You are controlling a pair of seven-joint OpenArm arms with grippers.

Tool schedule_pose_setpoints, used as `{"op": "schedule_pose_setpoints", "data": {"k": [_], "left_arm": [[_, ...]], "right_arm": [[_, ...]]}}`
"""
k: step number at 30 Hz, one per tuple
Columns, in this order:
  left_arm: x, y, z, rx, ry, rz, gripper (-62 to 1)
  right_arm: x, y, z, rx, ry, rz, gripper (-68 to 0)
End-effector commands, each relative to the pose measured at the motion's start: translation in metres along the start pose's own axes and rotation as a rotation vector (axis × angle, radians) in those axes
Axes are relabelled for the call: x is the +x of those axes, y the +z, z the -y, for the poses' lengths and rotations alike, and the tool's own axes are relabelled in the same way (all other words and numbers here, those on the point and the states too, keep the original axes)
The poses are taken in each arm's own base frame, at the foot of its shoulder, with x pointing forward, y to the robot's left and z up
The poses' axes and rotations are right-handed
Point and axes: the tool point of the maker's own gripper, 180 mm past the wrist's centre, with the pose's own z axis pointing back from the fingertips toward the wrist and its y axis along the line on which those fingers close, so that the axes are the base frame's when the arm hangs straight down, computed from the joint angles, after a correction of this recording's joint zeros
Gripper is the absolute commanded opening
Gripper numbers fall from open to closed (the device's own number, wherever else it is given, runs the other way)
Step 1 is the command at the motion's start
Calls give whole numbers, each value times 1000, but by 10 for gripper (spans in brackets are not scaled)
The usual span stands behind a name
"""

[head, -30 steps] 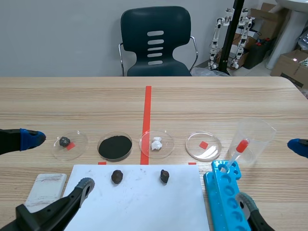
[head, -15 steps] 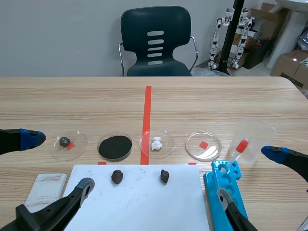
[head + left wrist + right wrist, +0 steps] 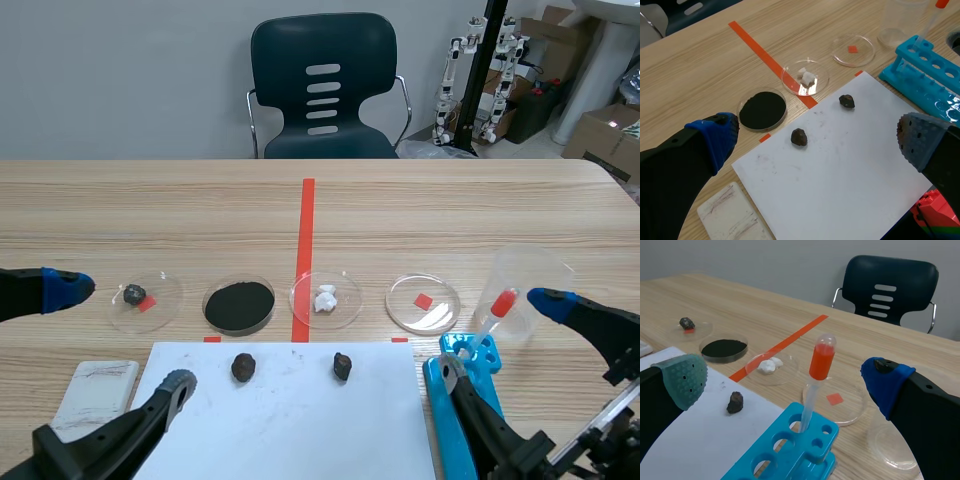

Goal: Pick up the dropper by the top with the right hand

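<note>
A clear dropper with an orange-red bulb [image 3: 503, 301] [image 3: 821, 360] stands tilted in the end hole of a blue tube rack [image 3: 470, 405] [image 3: 785, 455]. My right gripper [image 3: 497, 332] [image 3: 785, 377] is open, its fingers on either side of the dropper and apart from it, the bulb just ahead between them. At the near left, over the white paper [image 3: 285, 415] [image 3: 840, 165], my left gripper [image 3: 118, 334] [image 3: 815, 137] is open and holds nothing. The dropper's top [image 3: 941, 3] shows far off in the left wrist view.
Several petri dishes stand in a row: small rock [image 3: 135, 294], black powder [image 3: 239, 304], white lumps [image 3: 326, 298], red square [image 3: 424, 302]. A clear beaker [image 3: 530, 285] stands behind the rack. Two dark rocks [image 3: 243, 367] [image 3: 342, 366] lie on the paper; a white block [image 3: 95, 393] lies left.
My right gripper has come in from the right and now brackets the dropper; its near finger moved left over the rack. The left arm and the dropper have not moved.
</note>
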Motion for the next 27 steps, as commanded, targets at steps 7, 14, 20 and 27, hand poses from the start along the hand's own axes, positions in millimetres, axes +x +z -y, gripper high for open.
{"op": "schedule_pose_setpoints", "data": {"k": [7, 14, 20, 27], "left_arm": [[10, 0, 2, -4, 6, 36, 14], [10, 0, 2, -4, 6, 36, 14], [10, 0, 2, -4, 6, 36, 14], [10, 0, 2, -4, 6, 36, 14]], "right_arm": [[9, -16, 14, -33, 15, 56, -25], [6, -20, 14, -48, 12, 55, -25], [6, -20, 14, -48, 11, 50, -25], [0, -20, 17, -61, 28, 18, -25]]}}
